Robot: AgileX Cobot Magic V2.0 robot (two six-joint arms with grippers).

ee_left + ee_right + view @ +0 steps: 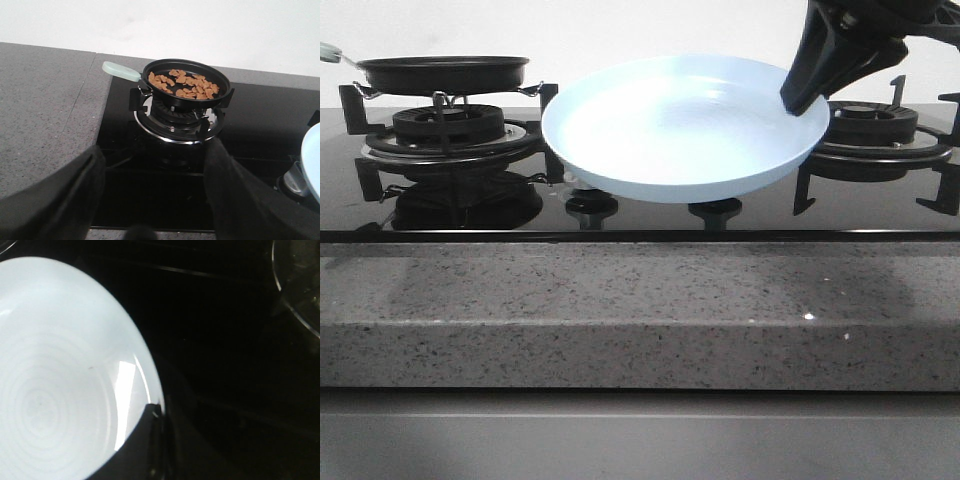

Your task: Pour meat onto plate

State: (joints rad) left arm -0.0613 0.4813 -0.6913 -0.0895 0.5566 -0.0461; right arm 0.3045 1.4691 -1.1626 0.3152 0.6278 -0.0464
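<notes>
**Plate lifted, meat not yet poured**

So, from the front view I have the right pincer [798, 98] clamped on the far right rim of the plate [680, 130], holding it clear of the stove between the two burners, tilted a little toward the camera. The plate is bare and glossy, pale blue, nothing in it. The frying pan [442, 72] sits on the left burner [448, 125], its contents hidden by its wall from here. In front runs the grey speckled desk [620, 310].

In the left wrist view the meat [184, 84] lies in a loose, flat scatter of small brown-orange pieces across the pan's floor. The pale handle [121, 71] points away toward the desk. My left pincer [154, 190] hangs wide and empty, well short of the pan, holding nothing.

In the right wrist view I see only the plate's clean inside with faint rings, one finger [145, 440] on its rim.

I judge the plate is in hand; taking the pan and pouring remain.
</notes>
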